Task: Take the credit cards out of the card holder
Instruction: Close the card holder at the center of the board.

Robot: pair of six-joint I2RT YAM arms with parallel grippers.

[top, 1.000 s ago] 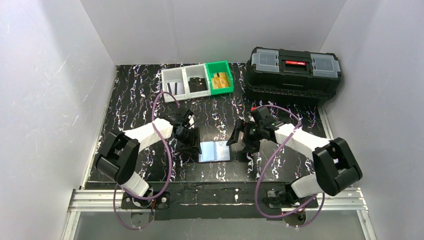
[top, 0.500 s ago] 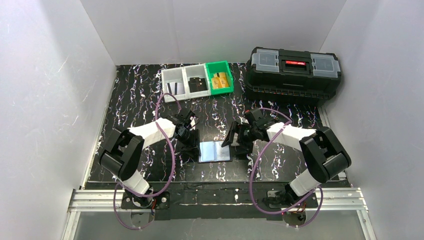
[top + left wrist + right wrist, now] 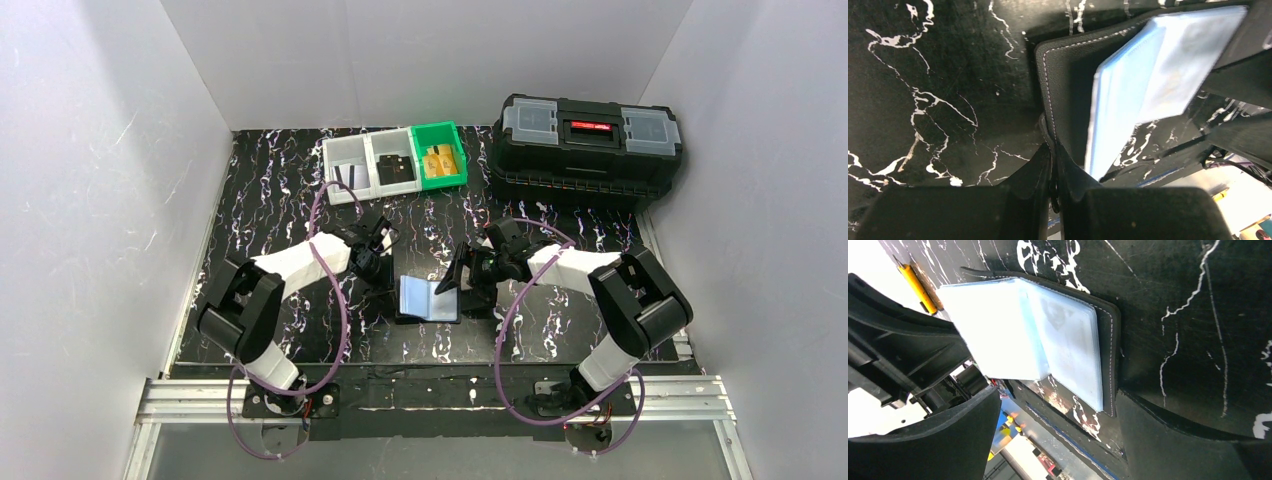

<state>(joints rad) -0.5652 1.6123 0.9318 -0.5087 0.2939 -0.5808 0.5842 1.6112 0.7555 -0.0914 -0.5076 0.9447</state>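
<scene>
**A boxed-in robot lab bench**

You are looking at a test cell, not a home or shop. Plain white panels (image 3: 100, 150) close the left, back and right of the frame around a black marbled tabletop (image 3: 270, 175). A left arm (image 3: 290, 265) and a right arm (image 3: 575, 265) stand on an aluminium rail (image 3: 200, 400) along the bottom edge. Plastic bins (image 3: 445, 182) and a toolbox (image 3: 590, 165) sit at the top. The blurred clutter at the lower left of the right wrist view may be more lab gear.

White walls (image 3: 420, 60); black marbled table (image 3: 270, 190); even light.

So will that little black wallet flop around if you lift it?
Probably floppy: the card holder is a folding cover, and its clear pockets fan apart loosely. Those look shiny, so maybe slippery. It looks thin, so likely light.
</scene>
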